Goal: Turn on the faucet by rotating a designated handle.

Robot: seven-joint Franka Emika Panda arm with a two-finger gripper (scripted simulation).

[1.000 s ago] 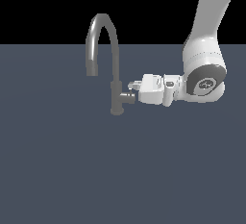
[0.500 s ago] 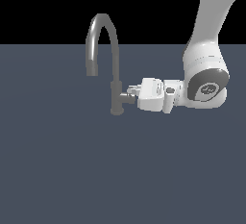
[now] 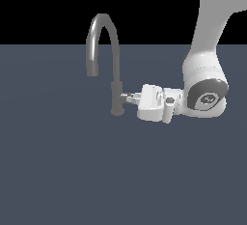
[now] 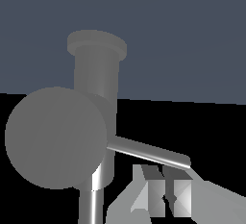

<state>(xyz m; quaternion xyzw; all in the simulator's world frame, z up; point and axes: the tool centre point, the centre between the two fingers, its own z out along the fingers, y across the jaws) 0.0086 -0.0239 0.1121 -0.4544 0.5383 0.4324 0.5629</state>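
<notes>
The grey faucet (image 3: 116, 96) stands upright on a dark surface, and its arched spout (image 3: 102, 23) curves toward the exterior view's left. The handle (image 3: 124, 95) is a short stub sticking out of the body toward the exterior view's right. My gripper (image 3: 130, 97) reaches in level from that side, with its fingertips at the stub's end. In the wrist view the handle's round end face (image 4: 55, 136) is large at the left, and its thin lever pin (image 4: 149, 153) slants across just above my fingers (image 4: 180, 194). The gripper (image 4: 162, 189) is shut with nothing between the fingers. I cannot tell whether the fingers touch the pin.
The flat dark blue-grey floor (image 3: 72, 171) stretches around the faucet. My white arm (image 3: 207, 74) rises at the exterior view's right.
My hand has sunk a little while staying at the handle's end. The faucet body and spout have not moved.
</notes>
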